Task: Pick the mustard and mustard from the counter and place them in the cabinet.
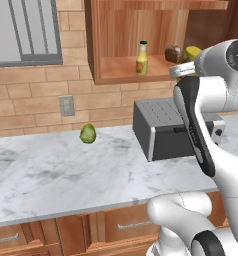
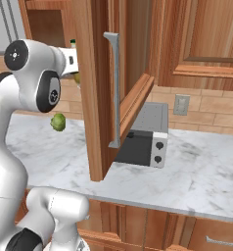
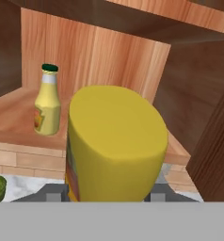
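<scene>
**Surfaces and finishes**

Cabinet (image 1: 116, 30): reddish-brown wood, visible plank grain, matt. Counter (image 1: 66, 175): white-grey marbled stone, smooth, faint sheen. Slim mustard bottle (image 1: 142, 59): smooth yellow plastic look, dark green cap. Stubby mustard bottle (image 3: 115, 146): matt yellow-olive, smooth. Grey appliance (image 1: 163, 131): dull metal look. Wall (image 1: 36, 95): tan brick, matt.

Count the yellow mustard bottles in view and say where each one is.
2. The slim green-capped yellow bottle stands on the wooden cabinet shelf; the stubby yellow bottle is held in the end effector, just before the shelf.
</scene>
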{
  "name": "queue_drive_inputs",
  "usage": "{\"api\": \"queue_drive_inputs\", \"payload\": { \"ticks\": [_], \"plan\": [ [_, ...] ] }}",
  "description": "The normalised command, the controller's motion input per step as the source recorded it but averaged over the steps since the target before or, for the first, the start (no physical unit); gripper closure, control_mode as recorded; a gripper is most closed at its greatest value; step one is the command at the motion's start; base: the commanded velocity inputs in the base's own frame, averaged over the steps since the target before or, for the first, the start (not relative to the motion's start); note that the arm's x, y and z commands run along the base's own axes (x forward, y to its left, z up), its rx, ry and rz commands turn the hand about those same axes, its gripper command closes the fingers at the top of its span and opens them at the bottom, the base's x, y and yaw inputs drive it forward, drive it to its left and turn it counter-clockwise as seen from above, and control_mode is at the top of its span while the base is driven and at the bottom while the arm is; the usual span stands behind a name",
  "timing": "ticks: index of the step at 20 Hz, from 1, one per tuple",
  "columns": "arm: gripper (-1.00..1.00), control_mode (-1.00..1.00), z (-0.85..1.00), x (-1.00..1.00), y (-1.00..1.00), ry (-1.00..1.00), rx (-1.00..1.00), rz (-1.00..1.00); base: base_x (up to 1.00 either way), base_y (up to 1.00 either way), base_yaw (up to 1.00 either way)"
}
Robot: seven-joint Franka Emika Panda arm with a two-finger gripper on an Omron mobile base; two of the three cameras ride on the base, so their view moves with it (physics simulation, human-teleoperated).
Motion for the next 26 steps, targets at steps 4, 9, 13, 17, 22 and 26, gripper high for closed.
{"api": "queue_drive_inputs", "payload": {
  "ticks": [4,9,13,17,22,26],
  "plan": [
    [1.0,-1.0,0.0,0.23,-0.02,-0.02,0.0,0.0,0.0,0.0,0.0],
    [1.0,-1.0,0.0,0.26,-0.04,-0.02,0.0,0.0,0.0,0.0,0.0],
    [1.0,-1.0,0.0,0.27,-0.05,0.0,0.0,0.0,0.0,0.0,0.0],
    [1.0,-1.0,0.0,0.35,-0.06,0.0,0.0,0.0,0.0,0.0,0.0],
    [1.0,-1.0,-0.01,0.3,-0.01,0.0,0.0,0.0,0.0,0.0,0.0],
    [1.0,-1.0,-0.06,0.28,0.0,0.0,0.0,0.0,0.0,0.0,0.0]
  ]
}}
